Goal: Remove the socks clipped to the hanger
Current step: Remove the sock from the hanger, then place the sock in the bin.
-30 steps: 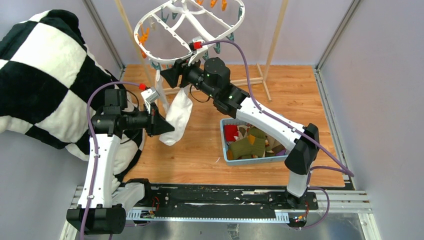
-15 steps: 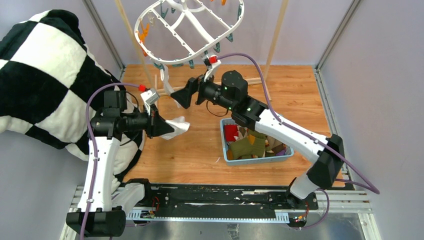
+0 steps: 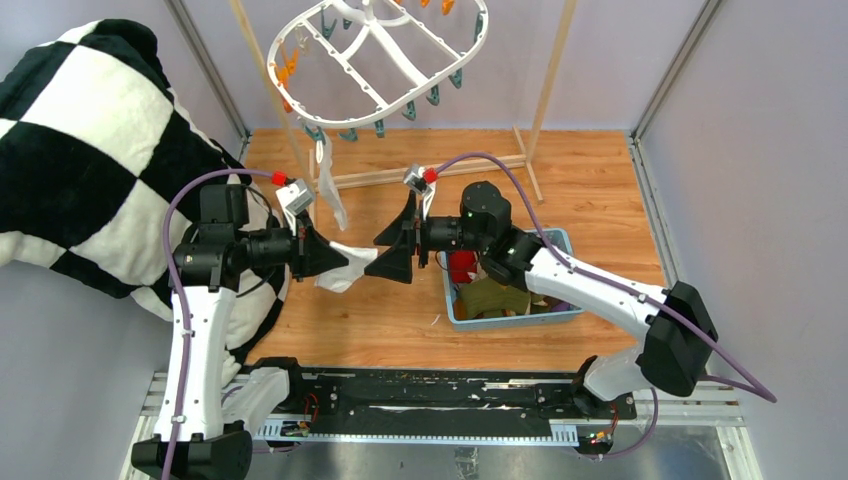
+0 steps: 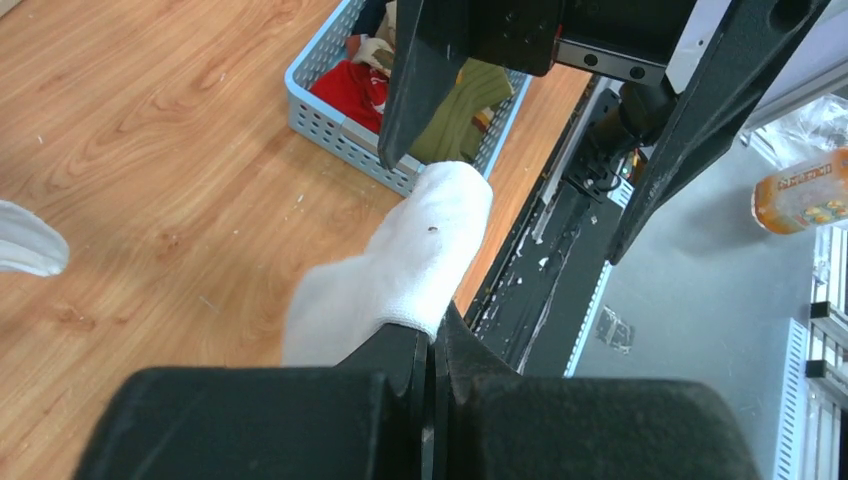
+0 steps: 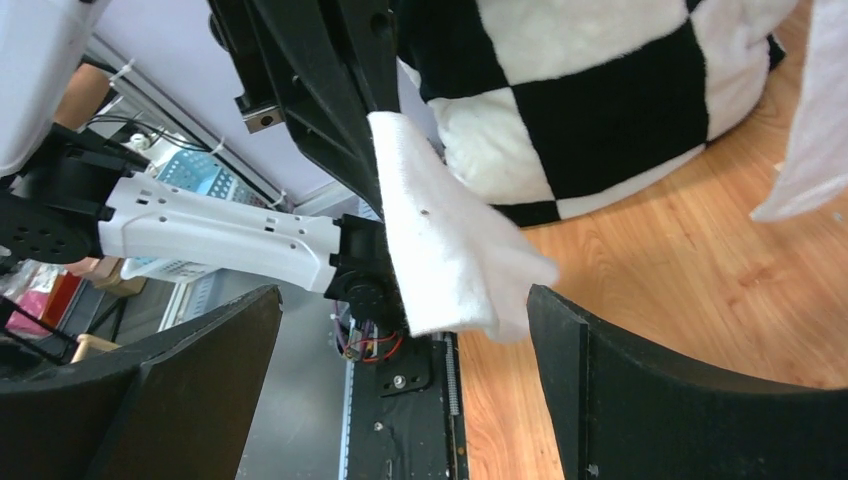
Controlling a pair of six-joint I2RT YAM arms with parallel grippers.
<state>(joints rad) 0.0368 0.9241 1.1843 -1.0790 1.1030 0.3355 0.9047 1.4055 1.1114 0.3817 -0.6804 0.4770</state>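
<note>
Near left, the left gripper [image 3: 335, 255] is clamped tight on one end of a soft white fabric sock [image 3: 352, 266], already off its clip. Its toe points right, between the jaws of the right gripper [image 3: 388, 245], which gape wide and hold nothing. This looks like a handover toward the light-blue plastic basket [image 3: 505, 322] at right: close on the toe, then let go left. Farther back, another pale sock [image 3: 328, 180] hangs clipped to the large white oval plastic hanger [image 3: 400, 62]
</note>
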